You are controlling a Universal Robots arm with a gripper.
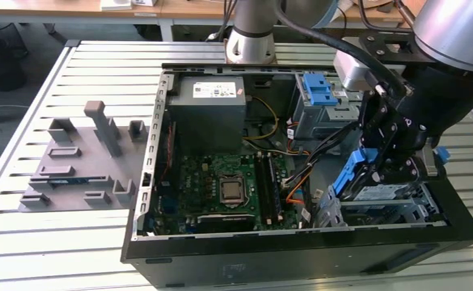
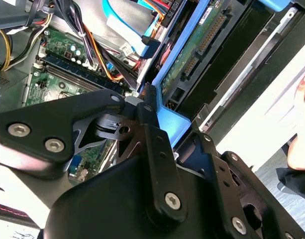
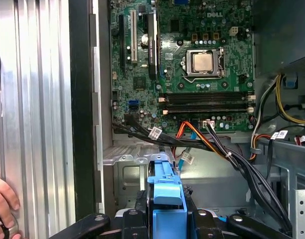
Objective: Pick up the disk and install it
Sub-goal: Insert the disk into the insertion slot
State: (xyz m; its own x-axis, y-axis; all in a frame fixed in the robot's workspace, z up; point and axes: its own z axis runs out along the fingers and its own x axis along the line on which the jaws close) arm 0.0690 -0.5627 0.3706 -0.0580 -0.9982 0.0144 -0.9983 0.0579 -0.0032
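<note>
The fingers (image 2: 151,130) are clamped on the disk (image 1: 379,193), which sits tilted just beneath them. Its long axis slants down into the drive cage (image 1: 327,212) at the computer case's (image 1: 220,267) corner.

The arm (image 1: 454,30) is silver-grey tubing with black joints (image 1: 450,91), a black cable (image 1: 301,24) and a black gripper (image 3: 167,219) dotted with silver screws (image 2: 172,200).
</note>
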